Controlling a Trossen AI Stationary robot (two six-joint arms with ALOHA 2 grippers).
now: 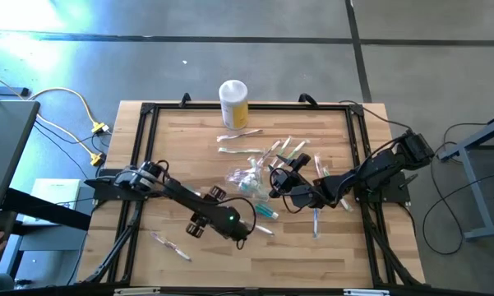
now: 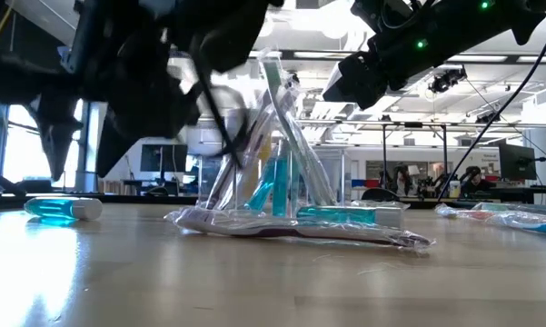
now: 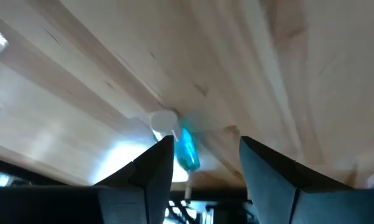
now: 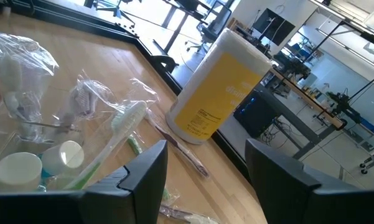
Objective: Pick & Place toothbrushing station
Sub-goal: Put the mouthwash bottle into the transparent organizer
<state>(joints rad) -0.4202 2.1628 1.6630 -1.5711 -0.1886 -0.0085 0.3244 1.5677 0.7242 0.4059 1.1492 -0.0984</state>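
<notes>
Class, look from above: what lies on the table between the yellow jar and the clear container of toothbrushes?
In the high view, two wrapped toothbrushes lie between the yellow jar and the clear container; otherwise bare wood.

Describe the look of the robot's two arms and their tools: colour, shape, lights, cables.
Both arms are dark, nearly black, built of jointed segments. The left arm has a small green light near its wrist. Each ends in a tool with two flat, dark, wedge-shaped fingers, as on the right tool. A thin black cable hangs by the right arm, which also has a green light.
</notes>
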